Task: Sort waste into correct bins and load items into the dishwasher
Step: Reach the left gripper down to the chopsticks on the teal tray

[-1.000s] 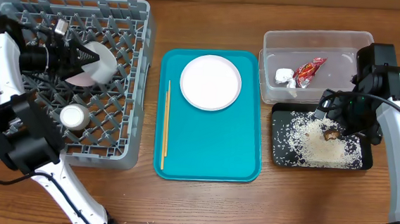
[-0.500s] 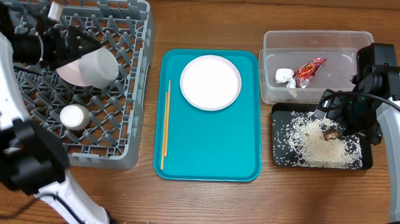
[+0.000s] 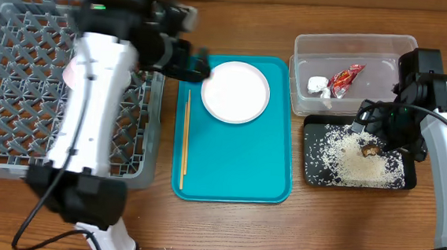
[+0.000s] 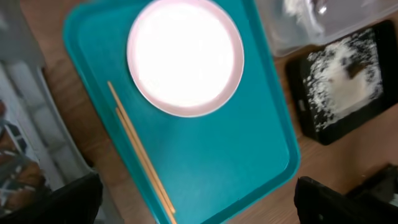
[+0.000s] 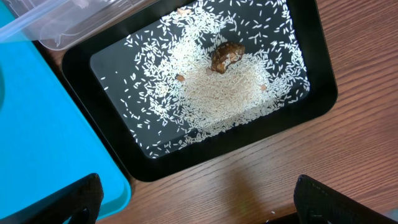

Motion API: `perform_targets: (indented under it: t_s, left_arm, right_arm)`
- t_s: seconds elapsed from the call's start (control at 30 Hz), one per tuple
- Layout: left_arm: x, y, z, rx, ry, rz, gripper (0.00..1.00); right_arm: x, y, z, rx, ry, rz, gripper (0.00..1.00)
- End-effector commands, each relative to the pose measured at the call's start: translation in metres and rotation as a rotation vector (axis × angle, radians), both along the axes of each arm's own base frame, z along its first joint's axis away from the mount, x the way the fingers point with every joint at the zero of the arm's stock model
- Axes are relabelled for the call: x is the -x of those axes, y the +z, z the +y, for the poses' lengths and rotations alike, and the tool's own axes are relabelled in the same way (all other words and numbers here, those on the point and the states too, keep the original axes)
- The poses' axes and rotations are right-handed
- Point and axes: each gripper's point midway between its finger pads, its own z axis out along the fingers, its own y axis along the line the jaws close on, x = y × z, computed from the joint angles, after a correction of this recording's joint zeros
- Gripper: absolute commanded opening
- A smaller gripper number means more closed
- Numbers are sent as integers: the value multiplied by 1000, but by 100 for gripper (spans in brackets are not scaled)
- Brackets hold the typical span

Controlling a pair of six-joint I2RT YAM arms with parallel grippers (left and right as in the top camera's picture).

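A white plate [image 3: 235,92] and a pair of wooden chopsticks [image 3: 185,138] lie on the teal tray [image 3: 236,173]. My left gripper [image 3: 196,60] hovers over the tray's left edge beside the plate, open and empty. The left wrist view shows the plate [image 4: 185,56] and chopsticks [image 4: 140,155] below its spread fingers [image 4: 199,208]. My right gripper [image 3: 373,127] is open and empty above the black tray [image 3: 315,171] of rice holding a brown food scrap [image 3: 370,150]. The right wrist view shows that tray [image 5: 124,162] and scrap [image 5: 225,55].
The grey dish rack [image 3: 25,24] stands at the left, partly hidden by my left arm. A clear bin [image 3: 355,44] at the back right holds a red wrapper [image 3: 345,77] and a crumpled white paper [image 3: 318,85].
My left arm swung right from the dish rack to the tray's left edge. The pale cup it held is no longer in its jaws. The right arm has not moved.
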Motion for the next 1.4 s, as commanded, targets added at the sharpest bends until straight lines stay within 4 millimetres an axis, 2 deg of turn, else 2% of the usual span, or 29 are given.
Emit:
perform_targets:
  t_s: [0.0, 0.17, 0.3, 0.47, 0.57, 0.7, 0.93, 1.1, 1.37]
  left_arm:
    - [4, -30, 12, -209, 312, 113, 100]
    - [34, -57, -6, -267, 494, 313, 100]
    - [45, -75, -15, -303, 492, 360, 99]
    - [61, -92, -15, -369, 491, 402, 97]
    - [70, -101, -17, -381, 489, 405, 93]
    - [81, -103, -19, -343, 484, 353, 93]
    - [103, -90, 4, -269, 516, 170, 95]
    - [102, -101, 4, -169, 508, 49, 100]
    - [84, -155, -5, -179, 454, 29, 100]
  right_arm:
    - [-3, 12, -2, 9, 0, -44, 100]
    - [-3, 12, -2, 9, 0, -44, 100]
    - [-3, 12, -2, 9, 0, -45, 100]
    - [-3, 12, -2, 9, 0, -45, 100]
    - [-3, 12, -2, 9, 0, -45, 100]
    - [-3, 12, -2, 9, 0, -44, 100]
    - [-3, 12, -2, 9, 0, -45, 100]
    - [-4, 12, -2, 9, 0, -45, 100]
    - [-4, 12, 1, -5, 2, -49, 100]
